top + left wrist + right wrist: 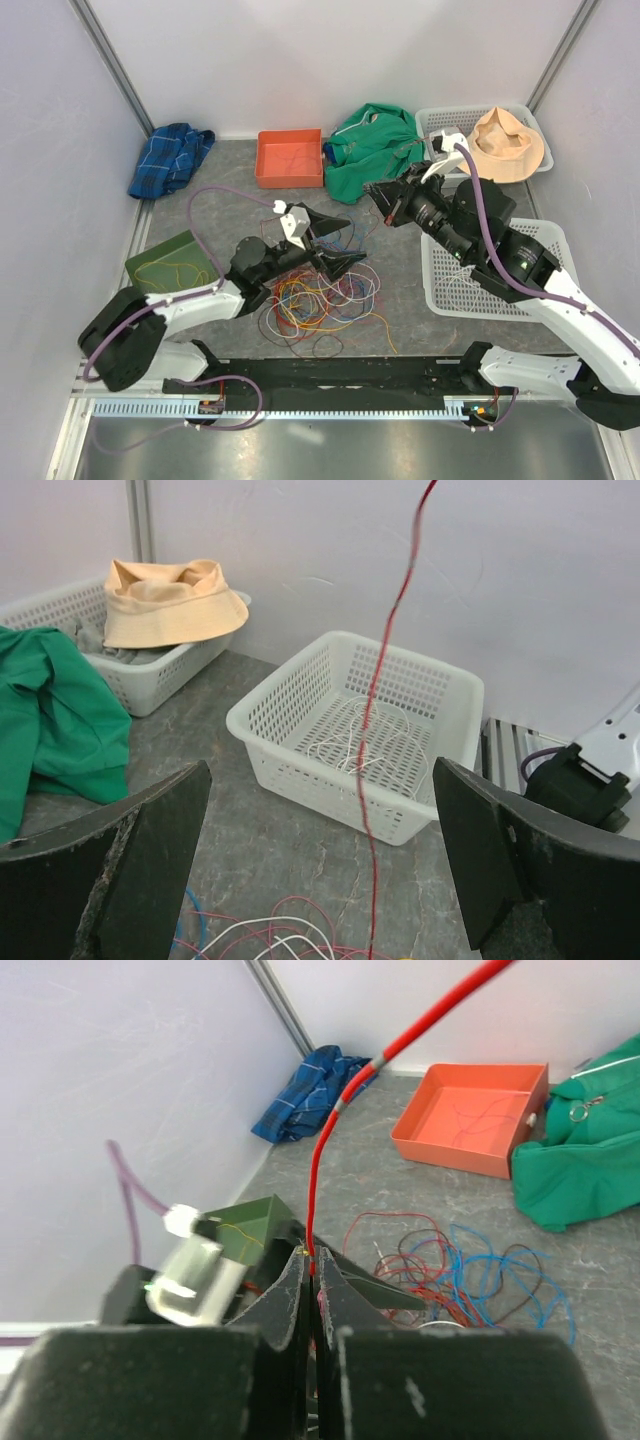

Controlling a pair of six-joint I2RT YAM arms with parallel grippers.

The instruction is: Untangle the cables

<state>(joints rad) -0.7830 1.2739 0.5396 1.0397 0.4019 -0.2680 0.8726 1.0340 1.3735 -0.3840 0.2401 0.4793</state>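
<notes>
left claw [345, 242] wide apart, holding nothing | right claw [312, 1272] pinched tight on red cable [330, 1130], up in the air | other cables [320, 295] in messy pile on surface [230, 185] by left claw

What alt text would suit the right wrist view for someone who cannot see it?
The right gripper is shut on a red cable that rises out of frame. Beyond it, a tangle of cables lies before an orange tray, blue cloth and green garment.
</notes>
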